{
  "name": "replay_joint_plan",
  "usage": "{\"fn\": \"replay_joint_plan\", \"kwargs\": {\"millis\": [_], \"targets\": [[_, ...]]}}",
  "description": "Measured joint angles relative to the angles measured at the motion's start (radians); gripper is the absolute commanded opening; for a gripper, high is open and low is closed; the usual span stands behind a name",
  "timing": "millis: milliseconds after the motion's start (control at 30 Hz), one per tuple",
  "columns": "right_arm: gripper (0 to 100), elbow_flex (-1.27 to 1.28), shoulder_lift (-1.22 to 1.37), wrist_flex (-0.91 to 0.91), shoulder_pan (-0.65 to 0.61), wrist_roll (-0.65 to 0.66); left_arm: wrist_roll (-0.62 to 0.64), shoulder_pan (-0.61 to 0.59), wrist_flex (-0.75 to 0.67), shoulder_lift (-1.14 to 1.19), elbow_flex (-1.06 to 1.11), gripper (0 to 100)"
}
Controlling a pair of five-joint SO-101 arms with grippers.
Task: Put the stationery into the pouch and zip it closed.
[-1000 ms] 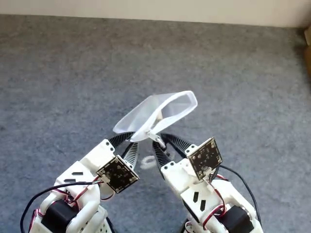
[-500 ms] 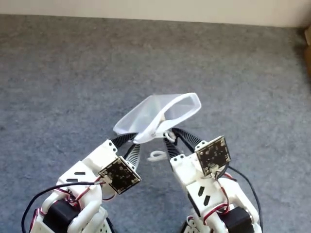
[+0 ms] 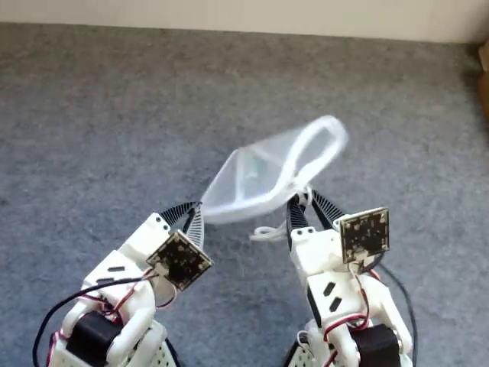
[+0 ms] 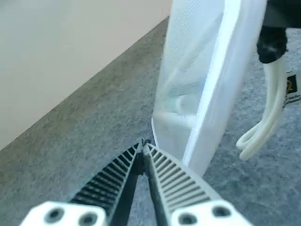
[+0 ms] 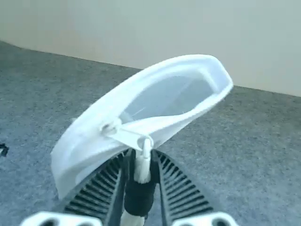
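Observation:
A translucent white mesh pouch point(image 3: 256, 183) hangs in the air between my two grippers, its mouth point(image 3: 319, 147) gaping open on the far right side. Pale stationery point(image 4: 181, 89) shows faintly through the mesh. My left gripper point(image 3: 200, 212) is shut beside the pouch's near left corner point(image 4: 155, 127), fingertips together in the left wrist view point(image 4: 143, 147). My right gripper point(image 3: 302, 202) is shut on the zipper pull cord point(image 5: 141, 167), just below the zipper pull point(image 5: 128, 135) on the pouch's rim point(image 5: 155, 106). The white cord loop point(image 3: 267, 233) dangles under the pouch.
Grey carpet point(image 3: 114, 115) covers the whole floor around the arms. A pale wall base point(image 3: 229, 15) runs along the far edge. A brown object's edge point(image 3: 484, 76) shows at the far right.
The right gripper has moved right and farther out with the zipper pull. The pouch has swung up and rightward with it. The left gripper has shifted slightly left.

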Motion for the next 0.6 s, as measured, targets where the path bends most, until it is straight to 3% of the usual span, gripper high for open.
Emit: {"fn": "replay_joint_plan", "kwargs": {"millis": [133,300,600], "targets": [[0.5,-0.002,-0.002,0.015,-0.086,0.006,0.000,-0.005,0.000,0.000,-0.002,11],[0.5,-0.002,-0.003,0.015,-0.150,0.025,0.000,0.097,0.000,0.002,-0.002,16],[0.5,-0.002,-0.003,0.015,-0.175,0.029,0.000,0.190,0.000,0.000,-0.032,17]]}}
